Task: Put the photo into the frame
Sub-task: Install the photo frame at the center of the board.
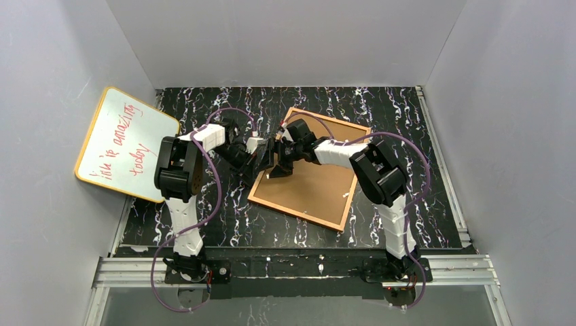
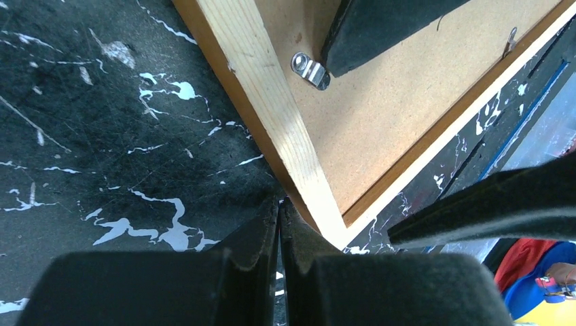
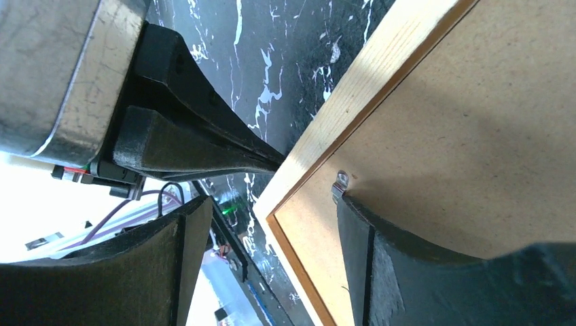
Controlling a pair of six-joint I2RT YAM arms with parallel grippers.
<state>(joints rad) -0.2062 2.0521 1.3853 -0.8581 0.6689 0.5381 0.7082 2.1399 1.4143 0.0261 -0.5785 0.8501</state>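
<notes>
The frame [image 1: 312, 178] lies back up on the black marbled table, its brown backing board [image 2: 387, 102] showing inside the pale wood border [image 3: 353, 88]. My left gripper [image 2: 280, 204] is shut and empty, its tips touching the outer side of the frame's left edge near a corner. My right gripper [image 3: 272, 204] is open over that same edge. One finger [image 3: 380, 258] rests on the board beside a small metal clip [image 3: 339, 185]; the other hangs outside the frame. The clip also shows in the left wrist view [image 2: 309, 70]. The photo is not in view.
A yellow-edged whiteboard [image 1: 126, 142] with red writing leans against the left wall. White walls close in the table on three sides. Both arms [image 1: 272, 156] meet closely at the frame's left edge.
</notes>
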